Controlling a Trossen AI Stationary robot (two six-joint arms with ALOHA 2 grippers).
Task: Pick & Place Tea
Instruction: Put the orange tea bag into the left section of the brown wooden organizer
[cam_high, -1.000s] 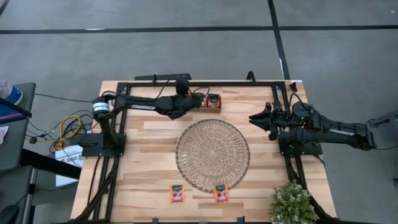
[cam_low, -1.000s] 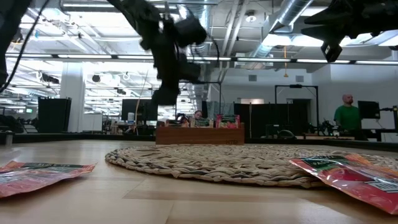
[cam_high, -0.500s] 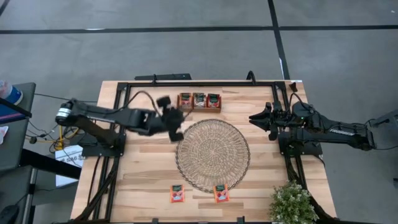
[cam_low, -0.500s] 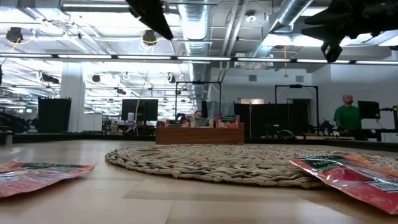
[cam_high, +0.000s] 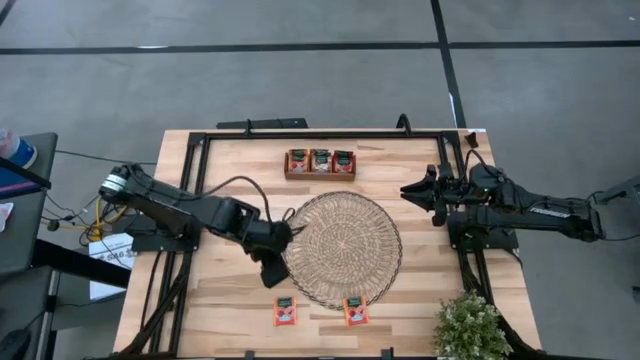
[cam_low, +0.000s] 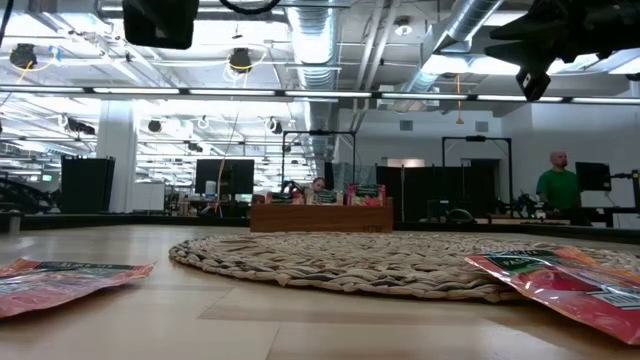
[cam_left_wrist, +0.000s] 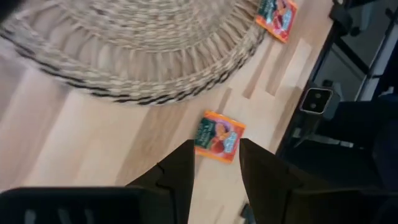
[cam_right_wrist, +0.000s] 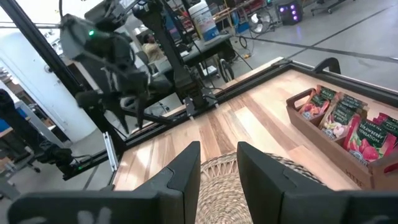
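At the near edge of the worktop (cam_high: 230, 215), the tea packet (cam_high: 286, 311) lies just ahead of the left claw (cam_high: 275, 272), partly open and empty, far nearer than the parked right claw (cam_high: 412, 190), also partly open and empty.

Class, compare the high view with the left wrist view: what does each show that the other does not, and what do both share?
Only the high view shows the wooden tray of tea packets, the potted plant and the right hand. Only the left wrist view shows the left hand open, empty, above a packet. Both show the woven mat and two loose packets.
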